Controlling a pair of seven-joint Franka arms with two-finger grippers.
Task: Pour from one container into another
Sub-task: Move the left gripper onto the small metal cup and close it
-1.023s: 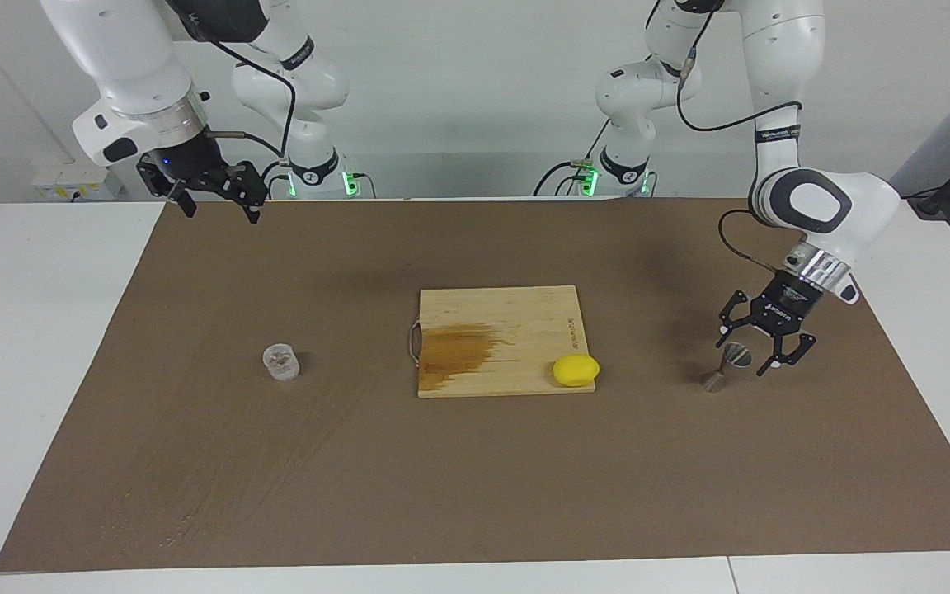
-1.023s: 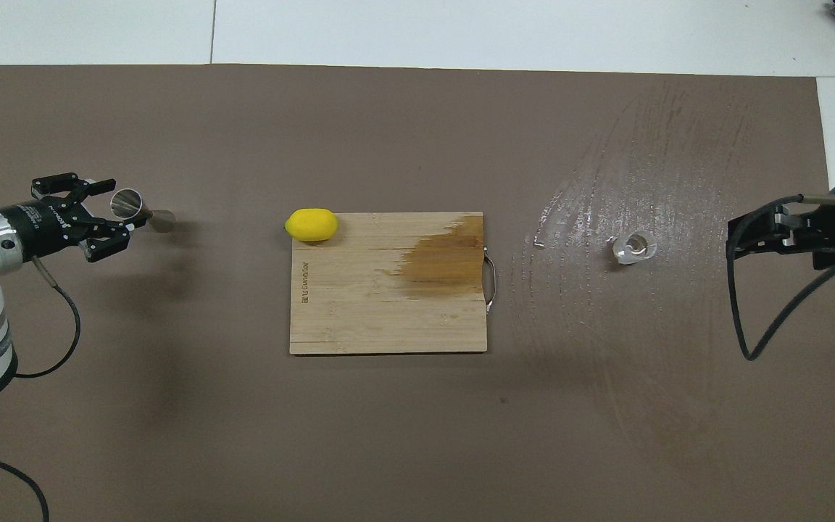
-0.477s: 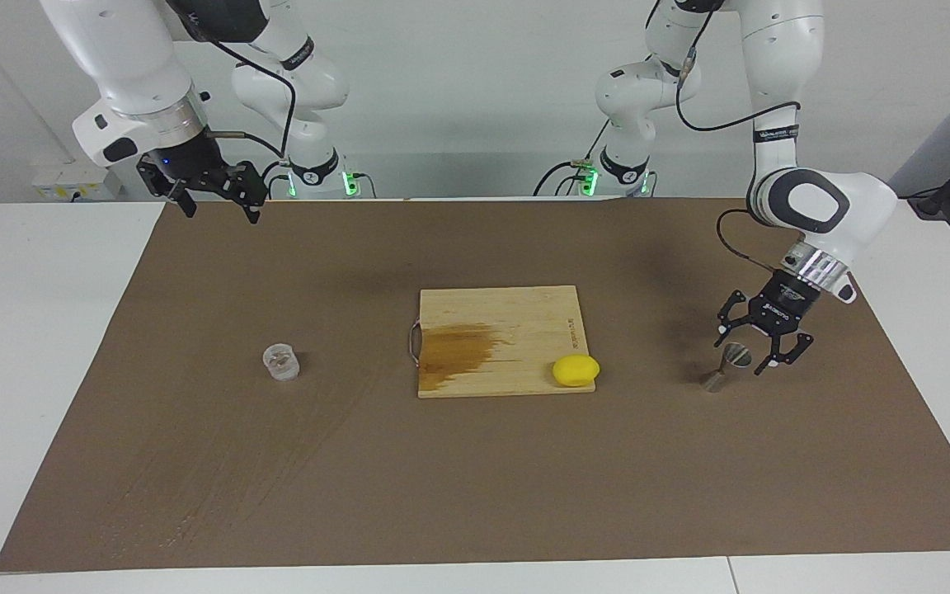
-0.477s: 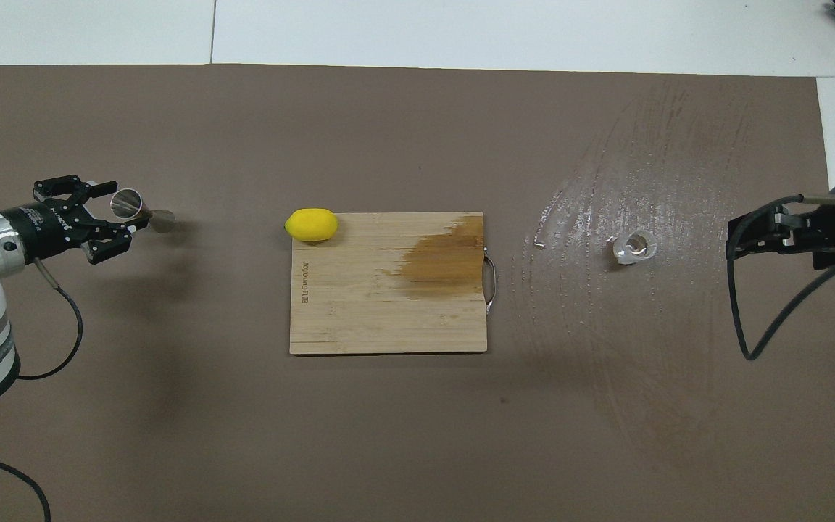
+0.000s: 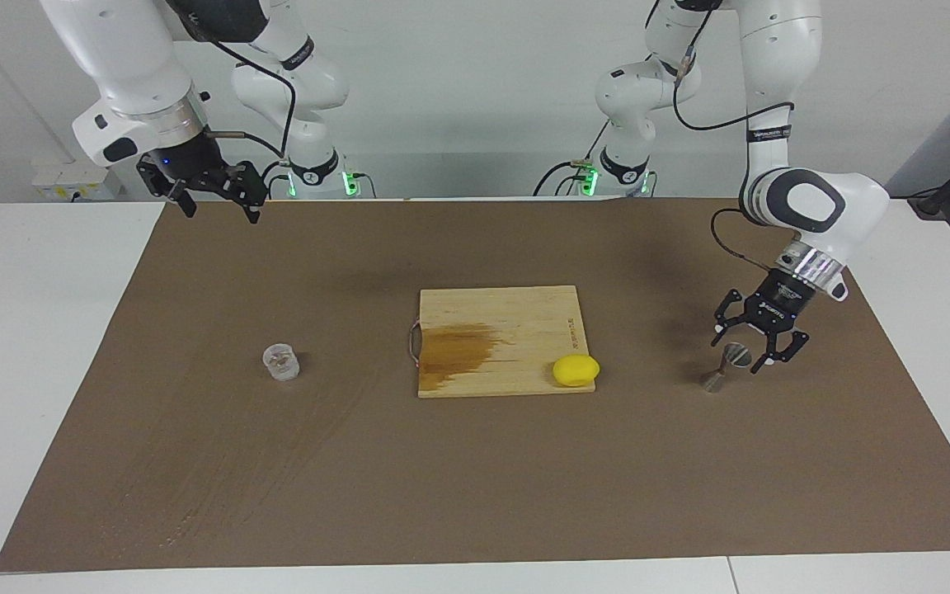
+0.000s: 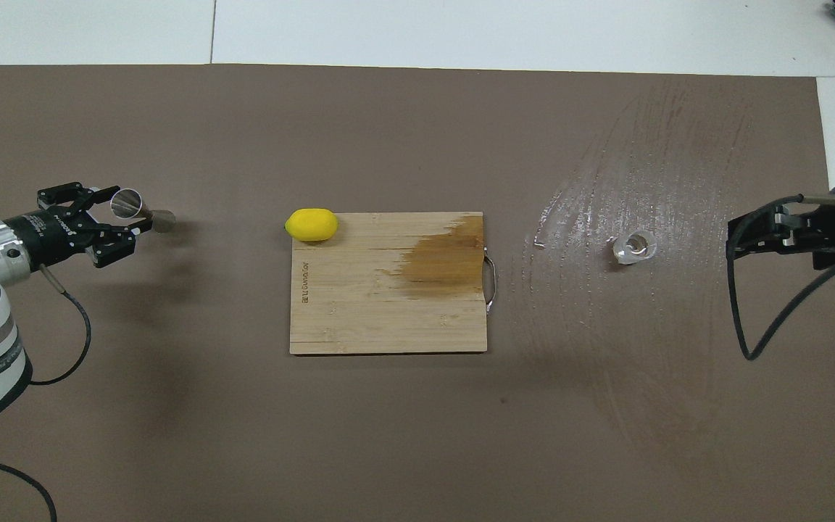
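Observation:
The clear glass cup (image 5: 280, 361) stands upright on the brown mat toward the right arm's end of the table; it also shows in the overhead view (image 6: 633, 248). The steel jigger (image 5: 725, 369) stands on the mat toward the left arm's end, its top cup (image 6: 126, 203) shiny. My left gripper (image 5: 745, 348) is open, tilted down, with its fingertips on either side of the jigger's top cup; in the overhead view the left gripper (image 6: 119, 216) is at the jigger's rim. My right gripper (image 5: 219, 208) is open and empty, raised over the right arm's end of the mat, apart from the cup.
A wooden cutting board (image 5: 500, 313) with a dark wet stain lies mid-table. A yellow lemon (image 5: 576, 370) sits on its corner toward the jigger. Wet streaks (image 6: 606, 167) mark the mat around the glass cup.
My left gripper has shifted slightly along the jigger's top cup. The jigger, the cup and the right arm have not moved.

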